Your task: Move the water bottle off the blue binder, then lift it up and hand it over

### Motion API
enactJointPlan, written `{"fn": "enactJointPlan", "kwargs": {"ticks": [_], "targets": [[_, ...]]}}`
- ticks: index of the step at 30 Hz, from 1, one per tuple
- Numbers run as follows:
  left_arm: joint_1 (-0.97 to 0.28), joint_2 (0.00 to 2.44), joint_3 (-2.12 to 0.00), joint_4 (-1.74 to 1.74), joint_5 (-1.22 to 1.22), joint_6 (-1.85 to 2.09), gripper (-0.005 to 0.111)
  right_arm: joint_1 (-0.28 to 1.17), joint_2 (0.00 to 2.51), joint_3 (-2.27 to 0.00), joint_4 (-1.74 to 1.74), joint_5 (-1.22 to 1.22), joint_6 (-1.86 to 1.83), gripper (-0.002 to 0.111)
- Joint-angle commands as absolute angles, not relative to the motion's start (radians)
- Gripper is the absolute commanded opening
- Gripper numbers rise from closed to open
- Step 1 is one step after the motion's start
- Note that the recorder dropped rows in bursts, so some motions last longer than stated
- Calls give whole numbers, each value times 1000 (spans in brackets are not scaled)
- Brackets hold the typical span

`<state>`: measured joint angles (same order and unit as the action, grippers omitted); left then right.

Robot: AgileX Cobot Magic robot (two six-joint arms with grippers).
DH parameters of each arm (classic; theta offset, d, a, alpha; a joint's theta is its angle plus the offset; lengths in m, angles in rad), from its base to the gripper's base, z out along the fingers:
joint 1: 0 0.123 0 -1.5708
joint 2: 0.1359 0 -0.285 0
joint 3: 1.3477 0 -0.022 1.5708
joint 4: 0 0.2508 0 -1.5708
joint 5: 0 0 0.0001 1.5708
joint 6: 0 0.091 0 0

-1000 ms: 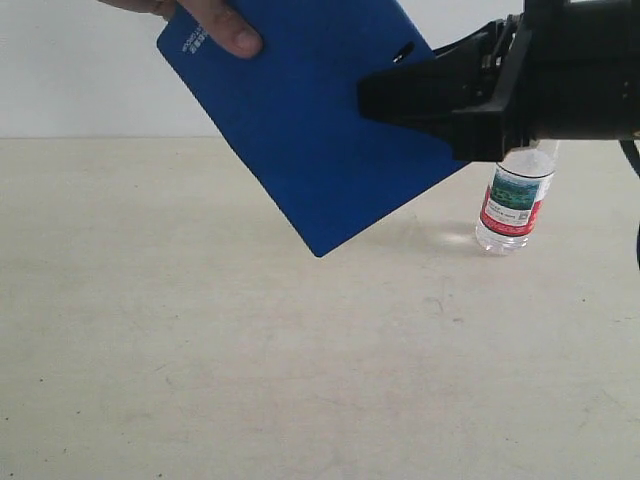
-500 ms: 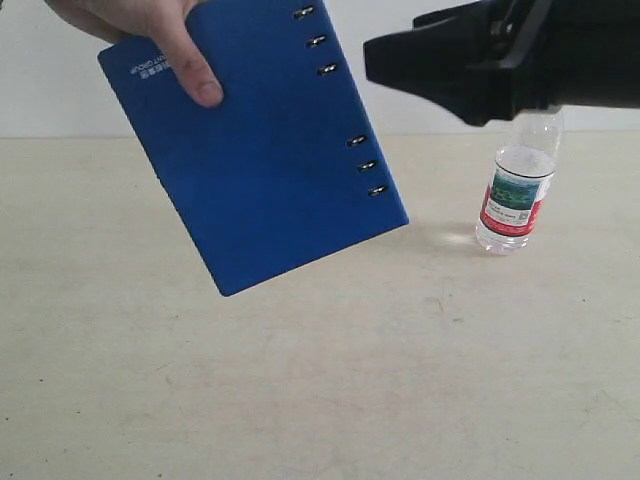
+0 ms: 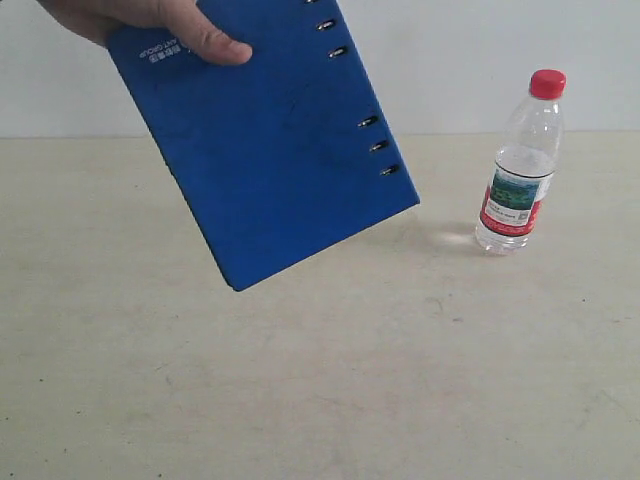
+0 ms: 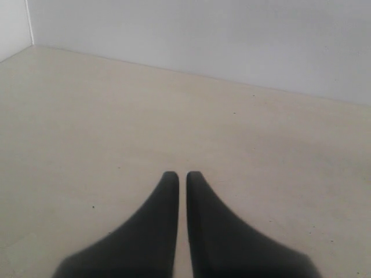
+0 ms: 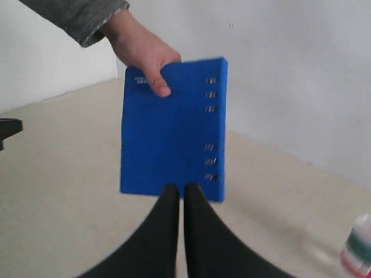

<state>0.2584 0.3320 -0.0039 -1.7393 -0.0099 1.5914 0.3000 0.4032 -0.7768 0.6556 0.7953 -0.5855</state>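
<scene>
right gripper (image 5: 181, 186) – fingers drawn together to a thin slit, nothing between them. it points at the blue binder (image 5: 171, 133) but does not touch it; how far off, can't tell from the wrist view. left gripper (image 4: 182, 174) – same narrow slit, empty, only bare table (image 4: 116, 116) in front of it. neither gripper or arm shows in the exterior view.

the binder is off the table, tilted, ring holes along its right edge in the exterior view. a person's hand (image 3: 150, 20) pinches its top corner by the small white logo, thumb on the front cover. nothing else holds it, so the handover looks done.

water bottle (image 3: 520, 175) stands upright on the table to the right of the binder in the exterior view, red cap on, well apart from it and from both grippers.

judgement: only the clearing-off is left. to do it well, keep both grippers closed and empty, and pull the right arm straight back from the binder rather than sideways – the bottle sits at the edge of the right wrist view, and a sideways sweep could tip it. light, narrow-based bottle, so any brush may topple it.
</scene>
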Motion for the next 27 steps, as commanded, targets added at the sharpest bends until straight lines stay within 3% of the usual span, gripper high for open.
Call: {"fn": "enactJointPlan", "kwargs": {"ticks": [1,5,10,14,22,27], "targets": [[258,327,0,-1744,-8,1585,5,299,261,-582,782,675,-346,0],[258,327,0,-1744,-10,1585,5,299,191,-346,1041,215,-405,0],[258,327,0,-1744,-10,1585,5,299,186,-129,1091,-256,-352,0],[258,327,0,-1744,-10,1585,5,299,186,-70,1085,-352,-157,0],[258,327,0,-1744,-10,1585,5,299,182,-74,992,-592,-139,0],[258,327,0,-1744,-10,1585,5,299,182,-74,1013,-603,-187,0]]}}
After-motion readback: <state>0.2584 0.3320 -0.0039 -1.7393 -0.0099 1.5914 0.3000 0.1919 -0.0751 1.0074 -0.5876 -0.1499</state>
